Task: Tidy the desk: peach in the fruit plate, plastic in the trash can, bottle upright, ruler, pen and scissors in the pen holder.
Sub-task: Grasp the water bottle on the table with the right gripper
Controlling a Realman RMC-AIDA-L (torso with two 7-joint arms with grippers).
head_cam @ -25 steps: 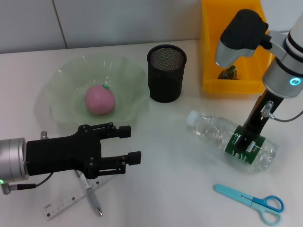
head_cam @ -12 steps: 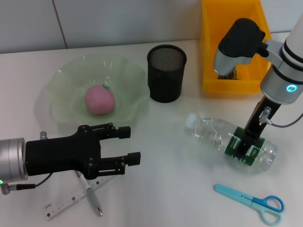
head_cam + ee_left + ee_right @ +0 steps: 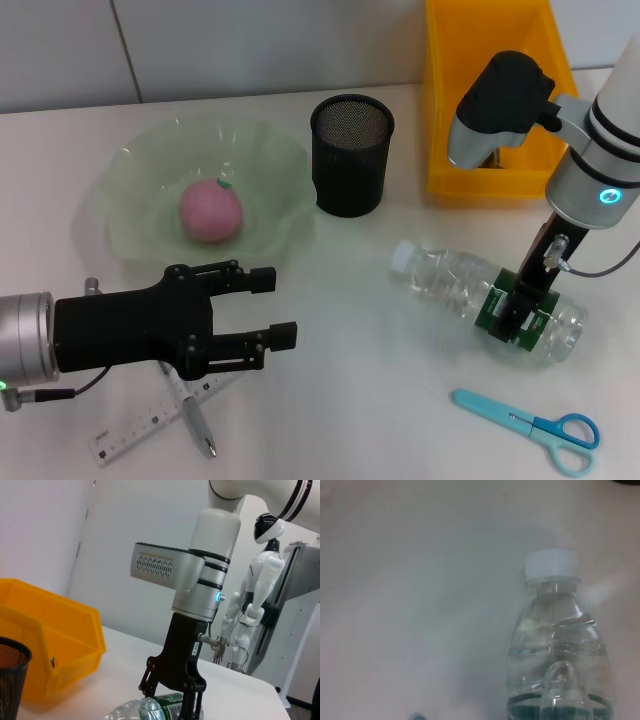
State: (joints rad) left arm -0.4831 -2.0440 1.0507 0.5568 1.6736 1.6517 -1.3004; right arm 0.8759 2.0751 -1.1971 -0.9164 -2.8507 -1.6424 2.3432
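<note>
The bottle (image 3: 450,283) lies on its side on the desk (image 3: 360,330), white cap toward the pen holder (image 3: 350,155). My right gripper (image 3: 516,308) is down over its green label, open, with a finger on either side; the same gripper (image 3: 172,702) and bottle (image 3: 145,711) show in the left wrist view. The bottle (image 3: 555,645) shows at the right of the right wrist view. The peach (image 3: 211,211) rests in the fruit plate (image 3: 140,180). My left gripper (image 3: 272,306) hovers open just above the crossed ruler (image 3: 140,425) and pen (image 3: 197,420). The scissors (image 3: 530,428) lie near the front right. The plastic is hidden.
The trash can (image 3: 455,110) stands at the back right, partly behind my right arm, and also shows as the trash can (image 3: 50,650) in the left wrist view. The pen holder stands between the fruit plate and the trash can. A white humanoid robot (image 3: 255,605) stands beyond the desk.
My right gripper has come lower onto the bottle, and the bottle has shifted slightly toward me. The left arm has not moved.
</note>
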